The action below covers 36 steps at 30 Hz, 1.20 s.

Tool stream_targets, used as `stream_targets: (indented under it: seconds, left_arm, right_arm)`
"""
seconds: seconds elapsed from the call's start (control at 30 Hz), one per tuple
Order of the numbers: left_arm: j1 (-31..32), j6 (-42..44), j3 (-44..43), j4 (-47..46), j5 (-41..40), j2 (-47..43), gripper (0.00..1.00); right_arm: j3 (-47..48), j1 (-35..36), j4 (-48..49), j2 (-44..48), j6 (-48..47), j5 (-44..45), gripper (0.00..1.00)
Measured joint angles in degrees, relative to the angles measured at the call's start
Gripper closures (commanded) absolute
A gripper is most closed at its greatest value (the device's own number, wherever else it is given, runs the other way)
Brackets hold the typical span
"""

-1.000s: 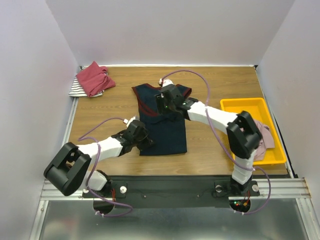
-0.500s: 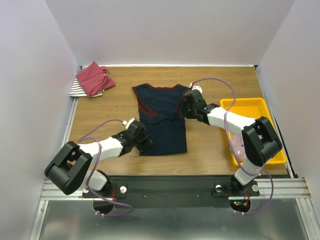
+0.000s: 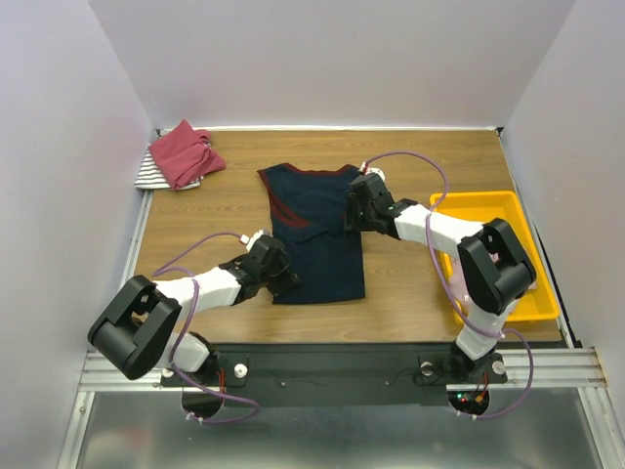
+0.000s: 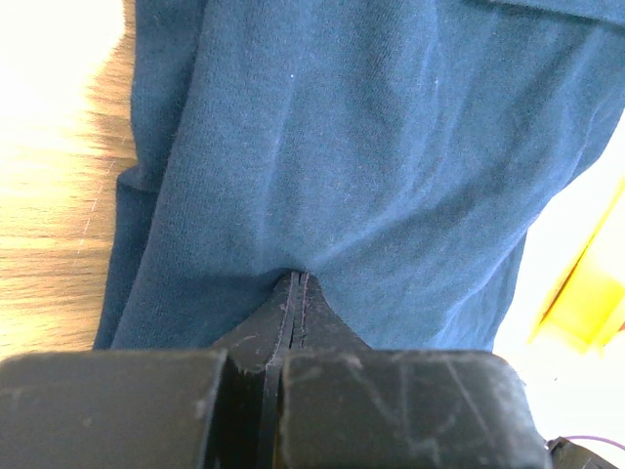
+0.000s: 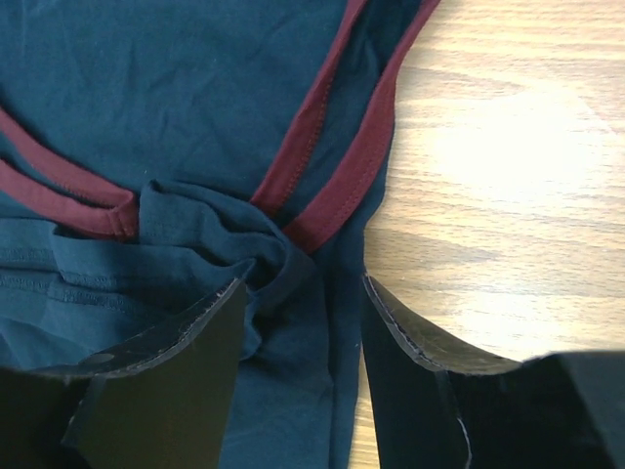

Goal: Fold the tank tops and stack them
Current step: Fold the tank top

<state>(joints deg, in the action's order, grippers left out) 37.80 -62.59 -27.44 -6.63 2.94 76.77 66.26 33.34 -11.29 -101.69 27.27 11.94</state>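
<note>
Three tops: navy [image 3: 322,249], red [image 3: 181,156], striped [image 3: 146,179]. Navy lies neck far, hem near. My left fingers [image 4: 296,311] pinch it; my right fingers [image 3: 352,215] gape.

Matt navy cloth tank top [image 5: 146,98] — wood-grain table [image 5: 508,147]

Wooden table [image 3: 439,161] between pale walls [image 3: 322,59]

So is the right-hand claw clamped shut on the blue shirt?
No, the right gripper has its fingers apart in its wrist view, with a bunched fold of the navy tank top between them.
</note>
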Motion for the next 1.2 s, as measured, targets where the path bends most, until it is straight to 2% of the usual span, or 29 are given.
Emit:
stream_targets:
  seconds: [0.13,0.23,0.47,0.57,1.03,1.13,1.2]
  left_arm:
    - [0.0,0.1,0.0,0.0,0.0,0.1,1.0]
    - [0.0,0.2,0.0,0.0,0.0,0.1,1.0]
    - [0.0,0.2,0.0,0.0,0.0,0.2,1.0]
    - [0.0,0.3,0.0,0.0,0.0,0.2,1.0]
    - [0.0,0.3,0.0,-0.1,0.0,0.2,1.0]
    - [0.0,0.4,0.0,-0.1,0.0,0.2,1.0]
    - [0.0,0.7,0.0,-0.1,0.0,0.1,1.0]
  right_arm:
    - [0.0,0.0,0.3,-1.0,0.3,-1.0,0.48]
    - [0.0,0.0,0.3,-2.2,0.7,-1.8,0.55]
    - [0.1,0.0,0.2,-3.3,1.4,-1.7,0.91]
    - [1.2,0.0,0.1,-3.6,1.5,-1.2,0.99]
    - [8.1,0.1,-6.4,-4.2,0.2,10.3,0.98]
    - [8.1,0.1,-7.6,-5.3,-0.2,11.7,0.8]
    - [8.1,0.1,-8.3,-6.2,-0.1,12.2,0.62]
